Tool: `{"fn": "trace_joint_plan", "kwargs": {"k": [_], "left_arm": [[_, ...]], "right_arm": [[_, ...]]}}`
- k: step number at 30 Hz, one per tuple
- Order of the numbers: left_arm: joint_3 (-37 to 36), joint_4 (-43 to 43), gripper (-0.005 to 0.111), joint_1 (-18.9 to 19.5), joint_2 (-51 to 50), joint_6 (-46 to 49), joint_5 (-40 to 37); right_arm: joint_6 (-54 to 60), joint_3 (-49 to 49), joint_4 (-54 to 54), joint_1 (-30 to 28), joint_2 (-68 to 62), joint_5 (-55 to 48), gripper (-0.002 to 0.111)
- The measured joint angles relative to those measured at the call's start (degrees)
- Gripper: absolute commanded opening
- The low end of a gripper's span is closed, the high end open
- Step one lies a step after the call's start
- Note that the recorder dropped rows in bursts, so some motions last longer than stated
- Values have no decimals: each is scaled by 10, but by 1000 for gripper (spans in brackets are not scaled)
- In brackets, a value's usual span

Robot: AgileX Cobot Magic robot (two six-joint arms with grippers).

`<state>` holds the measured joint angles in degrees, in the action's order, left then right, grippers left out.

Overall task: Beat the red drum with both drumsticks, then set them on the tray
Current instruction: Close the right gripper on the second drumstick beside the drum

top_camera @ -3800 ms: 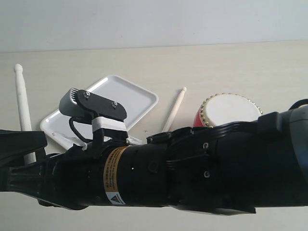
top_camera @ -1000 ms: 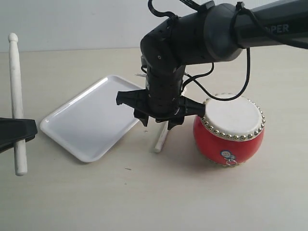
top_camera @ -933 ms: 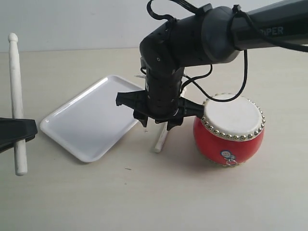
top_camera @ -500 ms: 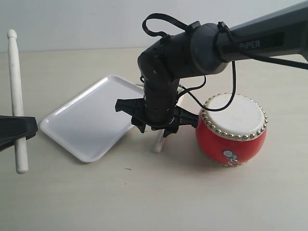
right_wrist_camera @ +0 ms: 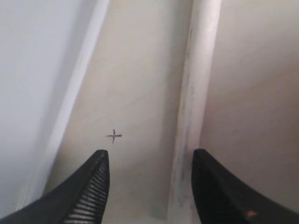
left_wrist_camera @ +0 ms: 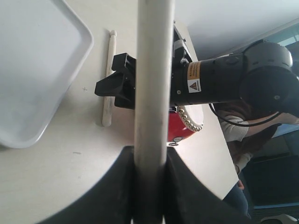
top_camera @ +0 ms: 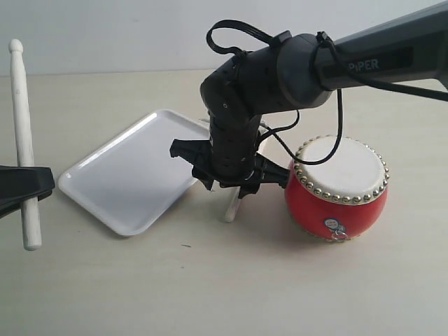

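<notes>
The red drum (top_camera: 336, 190) with its cream skin stands on the table at the right. My left gripper (top_camera: 24, 185) at the far left edge is shut on one drumstick (top_camera: 21, 133) and holds it upright; in the left wrist view this drumstick (left_wrist_camera: 154, 70) runs up from the closed jaws of the left gripper (left_wrist_camera: 150, 186). The second drumstick (top_camera: 233, 207) lies on the table between the white tray (top_camera: 126, 175) and the drum. My right gripper (top_camera: 227, 187) hangs open just over it; in the right wrist view the stick (right_wrist_camera: 194, 107) lies between the open fingers of the right gripper (right_wrist_camera: 149, 186), close to one of them.
The right arm (top_camera: 280, 66) reaches in from the upper right, close beside the drum. The tray's rim (right_wrist_camera: 79, 84) runs alongside the lying stick. A small pen cross (right_wrist_camera: 113, 136) marks the table between tray and stick.
The right arm, which blocked the exterior view 3.8 s ago, has come down over the lying stick and sunk a little lower. The drum sits slightly further right. The left gripper's stick has moved higher.
</notes>
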<state>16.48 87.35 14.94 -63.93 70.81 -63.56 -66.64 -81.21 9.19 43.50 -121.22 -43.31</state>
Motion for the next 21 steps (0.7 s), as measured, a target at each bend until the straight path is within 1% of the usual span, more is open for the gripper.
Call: {"fn": "trace_joint_plan", "kwargs": {"k": [15,21], "left_arm": [[0,4,0,0,0,2,-9],[0,5,0,0,0,2,-15]], "right_arm": [[-21,-1,10,0,-11,-14,51],[-24,-28,10,0,-31,-24,51]]}}
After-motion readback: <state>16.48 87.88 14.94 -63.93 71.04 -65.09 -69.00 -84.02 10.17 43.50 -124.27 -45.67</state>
